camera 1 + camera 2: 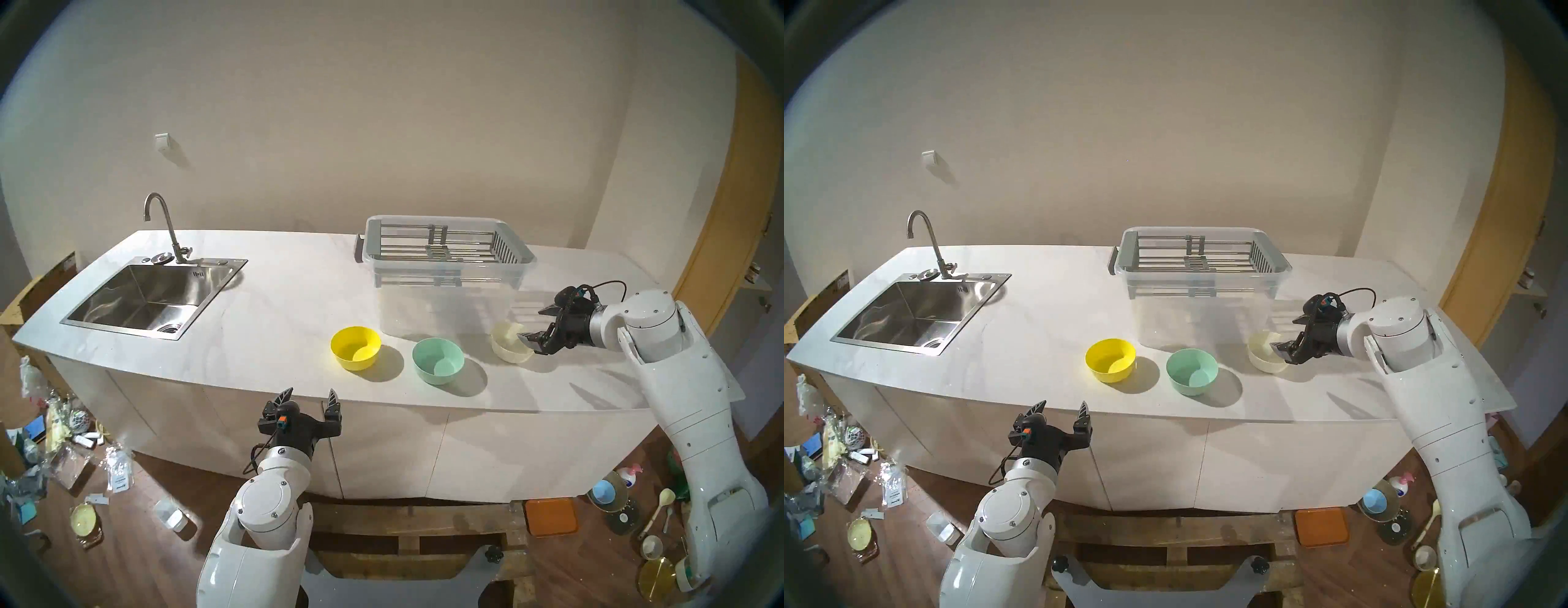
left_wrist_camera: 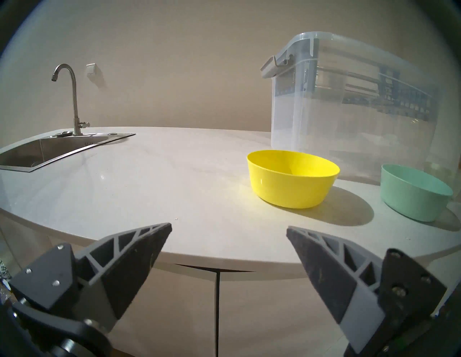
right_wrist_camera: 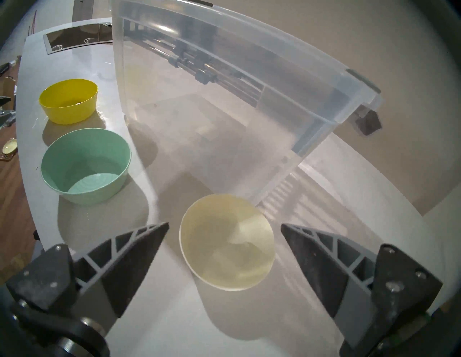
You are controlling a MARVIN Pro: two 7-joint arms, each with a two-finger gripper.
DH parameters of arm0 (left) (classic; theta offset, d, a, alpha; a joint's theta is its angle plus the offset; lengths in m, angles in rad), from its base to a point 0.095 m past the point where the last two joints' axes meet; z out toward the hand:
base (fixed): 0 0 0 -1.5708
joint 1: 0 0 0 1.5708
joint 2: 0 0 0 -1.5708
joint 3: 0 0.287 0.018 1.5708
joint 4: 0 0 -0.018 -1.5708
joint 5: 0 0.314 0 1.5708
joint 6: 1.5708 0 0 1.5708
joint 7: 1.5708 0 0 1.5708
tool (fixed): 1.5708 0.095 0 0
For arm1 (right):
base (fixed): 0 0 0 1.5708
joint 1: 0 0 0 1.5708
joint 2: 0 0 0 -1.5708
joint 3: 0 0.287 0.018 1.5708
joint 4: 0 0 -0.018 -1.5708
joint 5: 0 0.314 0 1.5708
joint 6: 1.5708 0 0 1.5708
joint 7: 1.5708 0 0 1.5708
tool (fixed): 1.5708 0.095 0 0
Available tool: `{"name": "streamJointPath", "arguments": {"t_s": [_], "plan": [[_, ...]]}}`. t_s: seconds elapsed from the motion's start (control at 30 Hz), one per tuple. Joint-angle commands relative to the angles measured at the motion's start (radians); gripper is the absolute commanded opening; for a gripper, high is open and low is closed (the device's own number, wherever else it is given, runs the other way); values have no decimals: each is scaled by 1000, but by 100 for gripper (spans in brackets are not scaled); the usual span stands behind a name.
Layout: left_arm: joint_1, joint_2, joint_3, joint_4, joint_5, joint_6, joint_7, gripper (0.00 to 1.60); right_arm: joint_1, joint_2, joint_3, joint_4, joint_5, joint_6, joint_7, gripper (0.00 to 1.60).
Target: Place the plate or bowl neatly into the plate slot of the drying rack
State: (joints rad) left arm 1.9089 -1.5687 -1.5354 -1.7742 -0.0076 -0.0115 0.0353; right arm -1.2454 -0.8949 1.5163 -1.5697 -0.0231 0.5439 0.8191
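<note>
My right fingers [image 3: 224, 229] are spread wide and empty above the cream bowl [image 3: 228, 245], which sits on the bench [image 1: 263, 305] near its right end, just in front of the clear tub [image 1: 445, 301]. The drying rack [image 1: 441, 248] lies across that tub's top at the bench's back edge, its plate slot [image 1: 407, 250] bare. My left fingers [image 2: 229, 230], also wide open and empty, hang off the front edge. A green bowl [image 1: 438, 354] and a yellow bowl [image 1: 355, 347] stand left of the cream one.

The left end effector [image 1: 309, 398] is held low at the near edge, nearly level, fingers spread wide. The right end effector [image 1: 538, 325] is angled downward from the right, fingers parted, nothing gripped.
</note>
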Motion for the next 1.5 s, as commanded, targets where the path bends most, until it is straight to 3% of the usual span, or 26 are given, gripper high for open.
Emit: {"name": "streamJointPath", "arguments": {"t_s": [0.0,0.4,0.63,1.47], "plan": [[-4,1,3,-29,-3,-5,-5,160,-5,-2,8,-22,2,-10,-8,160],[-4,1,3,-29,-3,-5,-5,160,-37,-21,-4,-18,0,-8,-27,160],[-4,1,3,-28,-3,-5,-5,160,-13,-62,-34,23,-12,-17,-54,160],[-4,1,3,-28,-2,-5,-5,160,59,-112,-104,114,-33,-36,-60,160]]}}
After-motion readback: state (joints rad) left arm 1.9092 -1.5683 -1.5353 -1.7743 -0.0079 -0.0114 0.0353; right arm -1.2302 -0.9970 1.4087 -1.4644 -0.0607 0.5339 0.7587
